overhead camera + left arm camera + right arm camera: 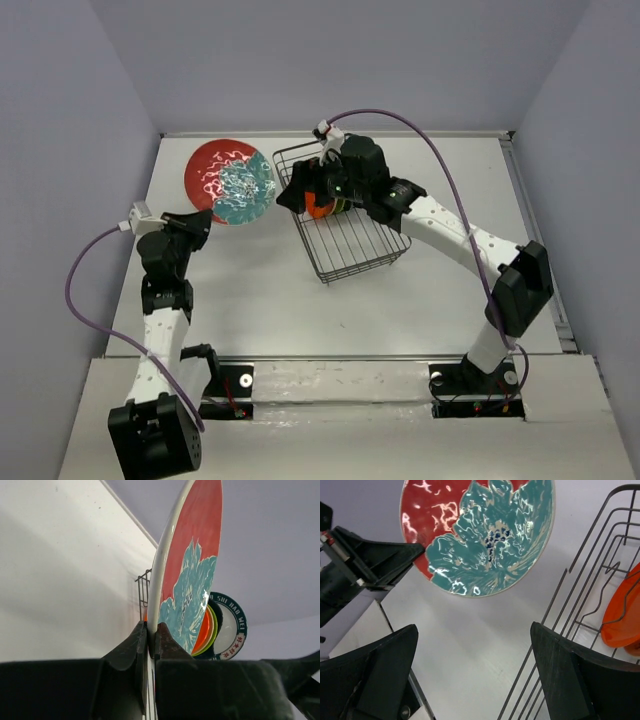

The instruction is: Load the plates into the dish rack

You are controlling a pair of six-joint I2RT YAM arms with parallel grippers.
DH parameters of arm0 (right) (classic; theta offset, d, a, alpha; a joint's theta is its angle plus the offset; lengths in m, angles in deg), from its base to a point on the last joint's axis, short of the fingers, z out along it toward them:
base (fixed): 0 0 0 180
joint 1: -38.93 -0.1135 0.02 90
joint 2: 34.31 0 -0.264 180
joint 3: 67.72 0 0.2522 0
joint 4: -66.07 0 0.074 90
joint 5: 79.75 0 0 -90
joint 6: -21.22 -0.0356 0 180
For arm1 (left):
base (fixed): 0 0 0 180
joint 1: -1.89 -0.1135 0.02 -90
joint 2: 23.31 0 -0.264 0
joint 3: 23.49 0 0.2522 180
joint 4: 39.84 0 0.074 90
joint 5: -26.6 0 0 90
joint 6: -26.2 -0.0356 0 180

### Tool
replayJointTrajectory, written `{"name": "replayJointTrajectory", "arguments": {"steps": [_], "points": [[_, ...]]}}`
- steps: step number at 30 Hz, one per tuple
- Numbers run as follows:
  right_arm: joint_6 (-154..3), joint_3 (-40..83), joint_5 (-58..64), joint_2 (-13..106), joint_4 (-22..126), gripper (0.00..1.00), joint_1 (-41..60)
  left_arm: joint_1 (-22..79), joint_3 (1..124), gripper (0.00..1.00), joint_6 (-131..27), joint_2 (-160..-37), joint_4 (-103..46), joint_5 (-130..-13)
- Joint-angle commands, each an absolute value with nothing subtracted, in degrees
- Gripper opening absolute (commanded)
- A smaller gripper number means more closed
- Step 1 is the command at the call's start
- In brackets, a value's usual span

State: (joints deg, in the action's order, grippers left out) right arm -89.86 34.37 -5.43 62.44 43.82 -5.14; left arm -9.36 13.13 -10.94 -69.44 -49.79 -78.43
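- My left gripper [151,639] is clamped tight on the lower rim of the red plate [228,182]. I pinch it at the edge so the plate stands on its rim, which is how it has to go between the prongs.
- The red plate hangs clear of the table [260,300] in the upper left of the top view, just left of the rack [355,245] and not yet in it.
- In the rack, upper centre, the orange plate [318,208] stands on edge. My left wrist view also shows a lime plate [212,630] and a teal-rimmed plate [231,625] beside it.
- My right gripper [475,675] hovers over the rack's upper-left corner with its jaws spread wide and nothing between them. I judge it is there to steady the rack or take the plate. I cannot tell whether it touches the wire.
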Motion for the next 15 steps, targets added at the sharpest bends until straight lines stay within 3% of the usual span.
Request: {"name": "replayJointTrajectory", "arguments": {"steps": [1,9,15], "points": [[-92.4,40.9,-11.5,66.7,45.6,1.00,-1.1,-7.3,22.0,0.06,-13.7,-68.0,-59.7,-81.0],[-95.1,47.5,-15.7,73.7,45.5,1.00,2.3,-2.9,24.8,0.06,-14.3,-68.2,-59.7,-88.0],[-96.0,45.5,-17.9,74.2,48.0,0.98,2.8,0.0,25.8,0.06,-11.3,-68.2,-61.7,-93.6]]}}
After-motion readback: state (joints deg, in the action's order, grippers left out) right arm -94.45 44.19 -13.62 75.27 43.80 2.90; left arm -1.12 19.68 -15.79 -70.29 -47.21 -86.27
